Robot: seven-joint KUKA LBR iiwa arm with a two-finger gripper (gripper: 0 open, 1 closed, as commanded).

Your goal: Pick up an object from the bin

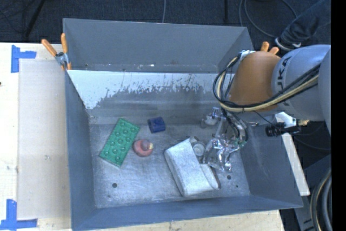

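My gripper (220,158) reaches down into the right part of the bin, its metal fingers low near the floor. A white-grey rectangular block (186,168) lies tilted just left of the fingers, its right edge touching or nearly touching them. I see nothing clearly held between the fingers. A small pink round thing (143,147) rests left of the block.
A green studded flat plate (120,140) lies at the left of the bin floor. A small dark blue block (157,125) sits near the back middle. The arm with its orange cover and cables hangs over the bin's right side.
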